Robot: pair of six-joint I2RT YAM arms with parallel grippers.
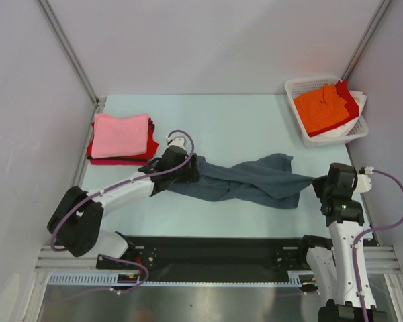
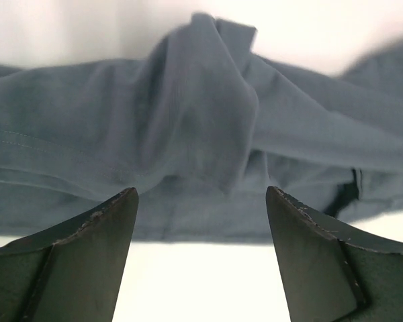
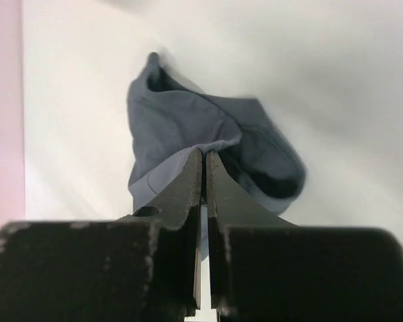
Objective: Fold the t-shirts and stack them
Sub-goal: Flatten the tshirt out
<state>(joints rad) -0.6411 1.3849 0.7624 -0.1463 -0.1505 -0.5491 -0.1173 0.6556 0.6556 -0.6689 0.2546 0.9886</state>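
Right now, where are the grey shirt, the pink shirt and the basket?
grey shirt point(image 1: 250, 178): top view, its twisted middle.
pink shirt point(image 1: 121, 134): top view, its flat top.
basket point(image 1: 307, 81): top view, its back rim.

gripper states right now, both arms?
Left gripper: open, holding nothing; slate blue-grey cotton t-shirt just ahead.
Right gripper: closed, pinching that t-shirt's edge.

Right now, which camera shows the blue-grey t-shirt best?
The top external view: it shows the blue-grey t-shirt whole, rumpled, from end to end. The left wrist view shows only a bunched fold ahead of the open left gripper. The right wrist view shows just one end, pinched in the shut right gripper.
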